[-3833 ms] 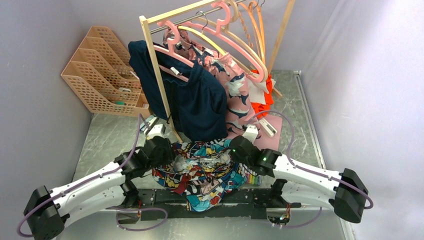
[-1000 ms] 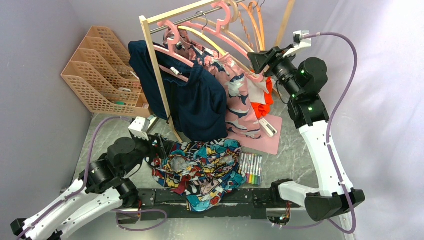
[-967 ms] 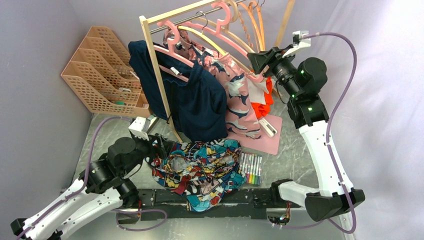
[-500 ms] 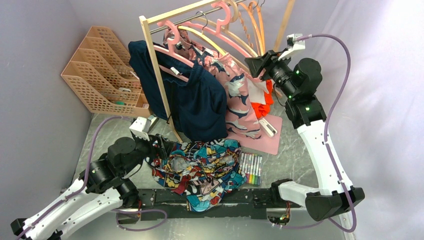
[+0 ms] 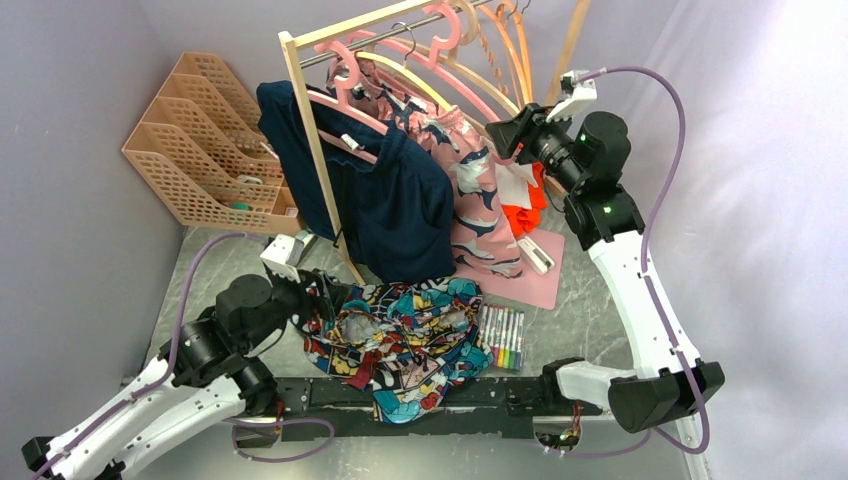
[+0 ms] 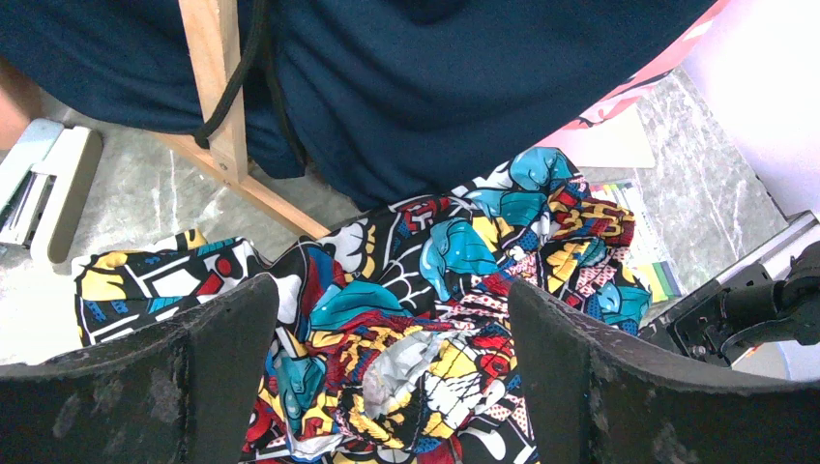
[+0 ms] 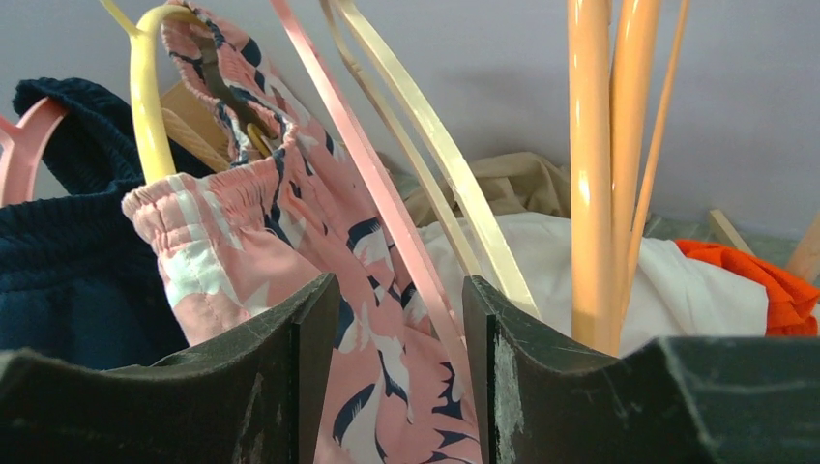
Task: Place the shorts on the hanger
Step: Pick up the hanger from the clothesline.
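The comic-print shorts (image 5: pixel 410 340) lie crumpled on the table near the front edge. My left gripper (image 5: pixel 325 292) hovers at their left edge; in the left wrist view it (image 6: pixel 392 290) stands wide open above the shorts (image 6: pixel 435 319) with nothing in it. My right gripper (image 5: pixel 506 132) is raised to the clothes rack. It is at the lower right arm of the pale-pink hanger (image 5: pixel 462 72), which hangs on the rail. In the right wrist view the hanger's (image 7: pixel 363 164) thin arm runs down between the fingers of the open gripper (image 7: pixel 398 290), close to the right one.
A wooden rack (image 5: pixel 310 130) carries a navy garment (image 5: pixel 390 200), a pink patterned garment (image 5: pixel 470 190), cream hangers (image 7: pixel 425 145) and orange hangers (image 7: pixel 590 174). Peach file trays (image 5: pixel 200 140) stand at the back left. Markers (image 5: pixel 503 340) and a pink pad (image 5: pixel 545 280) lie right of the shorts.
Earlier both grippers were down at the shorts. Over the last second the right gripper has shifted left onto the pink hanger's arm and narrowed slightly. The left arm has stayed still.
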You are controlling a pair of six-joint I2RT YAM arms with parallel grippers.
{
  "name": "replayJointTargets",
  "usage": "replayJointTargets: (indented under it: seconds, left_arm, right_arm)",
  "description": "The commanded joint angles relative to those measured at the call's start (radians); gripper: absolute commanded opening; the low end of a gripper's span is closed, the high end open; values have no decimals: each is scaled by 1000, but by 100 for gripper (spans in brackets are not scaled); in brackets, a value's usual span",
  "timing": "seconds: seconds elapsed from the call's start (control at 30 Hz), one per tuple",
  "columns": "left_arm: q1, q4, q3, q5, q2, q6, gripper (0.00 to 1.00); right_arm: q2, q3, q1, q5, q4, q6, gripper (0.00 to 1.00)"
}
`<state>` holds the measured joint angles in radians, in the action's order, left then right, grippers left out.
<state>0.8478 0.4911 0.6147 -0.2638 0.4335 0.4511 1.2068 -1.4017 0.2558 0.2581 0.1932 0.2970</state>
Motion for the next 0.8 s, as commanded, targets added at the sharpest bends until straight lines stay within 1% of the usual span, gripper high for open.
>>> replayJointTargets:
  seconds: [0.0,0.17,0.23,0.37,0.53,0.7,0.77]
  left_arm:
    - [-1,-46,-10,24,-4,-17,91]
    - [-3,-47,-9,29,5,-20,91]
    - [-3,-48,-9,29,5,-20,91]
    - [-1,-48,-9,29,6,-19,91]
    - [-3,-48,-9,32,12,-19,91]
    - [-2,-46,-6,31,21,-17,91]
    - [-2,-45,-4,31,22,-17,91]
  right_arm:
    - [-6,6,8,-6,16,-24,53]
    - [7,-11,23,4,32,-48,53]
    - [14,-18,33,2,43,-59,51]
    - [19,-20,50,-24,59,-76,42]
    - [5,-18,51,-10,49,-76,33]
    - [0,-29,61,31,41,-90,20]
    - [5,-33,70,33,39,-100,11]
